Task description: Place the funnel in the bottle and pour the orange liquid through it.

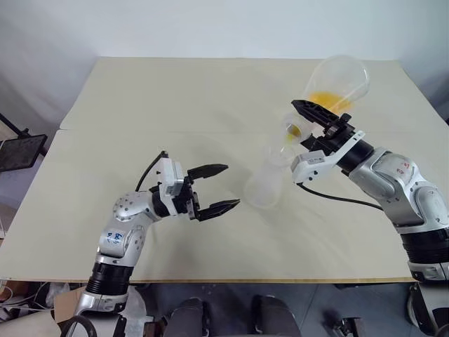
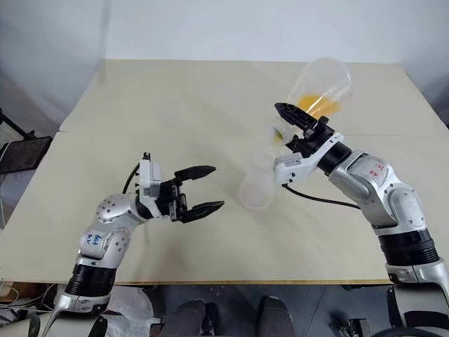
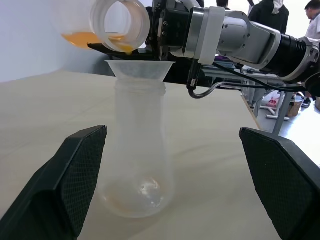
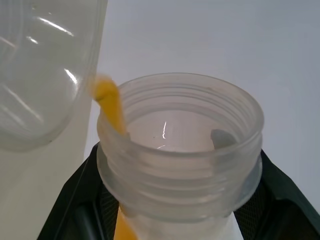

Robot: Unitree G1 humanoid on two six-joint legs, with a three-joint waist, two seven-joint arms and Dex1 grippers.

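The bottle [image 1: 264,187] stands upright mid-table with the clear funnel [image 1: 278,152] seated in its neck. My right gripper [image 1: 309,123] is shut on the neck of a second clear flask [image 1: 338,78], tilted mouth-down over the funnel. Orange liquid [image 1: 328,99] pools in the flask's low side. A thin stream [image 4: 112,107] runs over its lip [image 3: 120,22] into the funnel [image 3: 139,69]. A faint orange film lies at the bottom of the bottle [image 3: 137,150]. My left gripper [image 1: 212,189] is open, level with the bottle's base, a short gap to its left, touching nothing.
The beige table [image 1: 175,98] has a seam across its middle. A black stand [image 1: 21,151] sits off the table's left edge. Beyond the table, the left wrist view shows desks and a person [image 3: 270,12].
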